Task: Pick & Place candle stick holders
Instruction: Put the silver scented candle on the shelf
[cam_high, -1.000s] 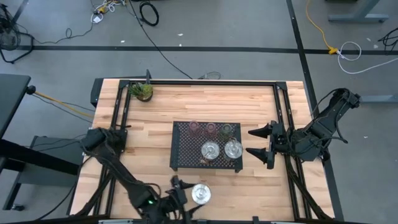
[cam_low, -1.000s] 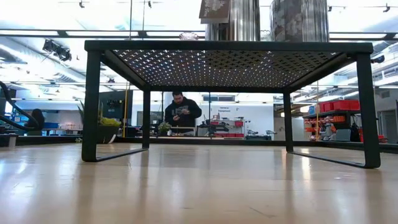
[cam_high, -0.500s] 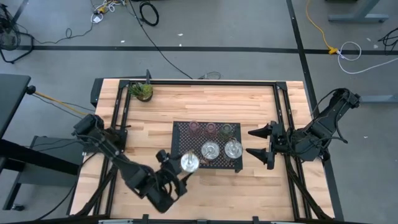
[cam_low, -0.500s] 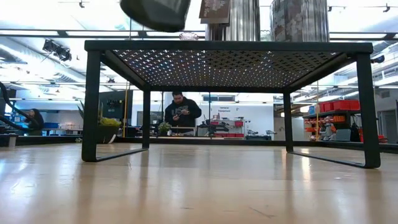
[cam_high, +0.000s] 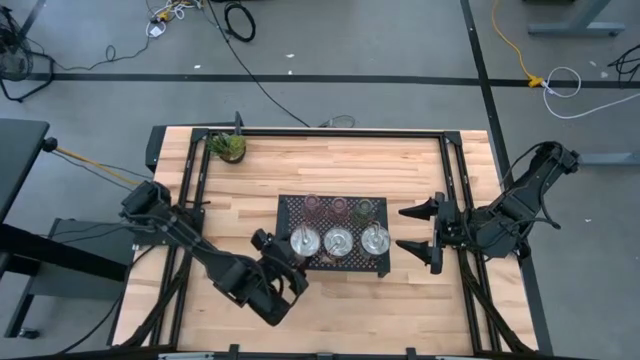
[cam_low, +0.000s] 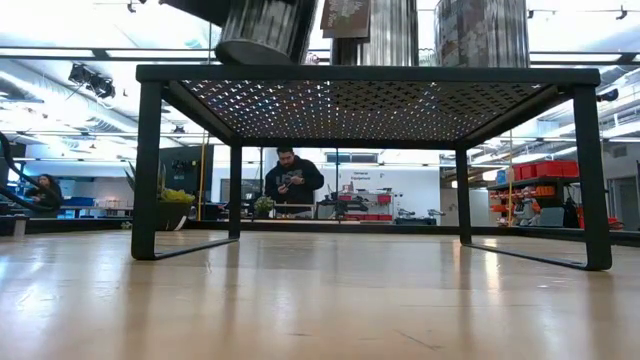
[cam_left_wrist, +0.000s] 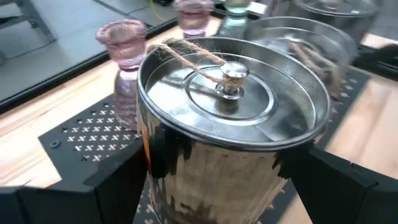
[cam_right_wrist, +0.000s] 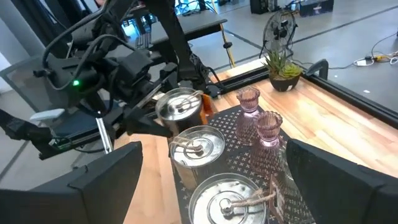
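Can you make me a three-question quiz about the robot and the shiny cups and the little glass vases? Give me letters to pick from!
1. Where is the silver holder that the left gripper holds?
A. over the black tray's left end
B. beside the plant
C. on the floor

2. How many silver holders show in the high view?
A. one
B. three
C. five

3. What is the right gripper doing?
A. squeezing a pink vase
B. waiting open, right of the tray
C. lifting the plant

Answers:
1. A: the high view shows it at the left end of the black tray, in line with the other two.
2. B: three shiny round tops sit in a row.
3. B: its jaws are spread and hold nothing.
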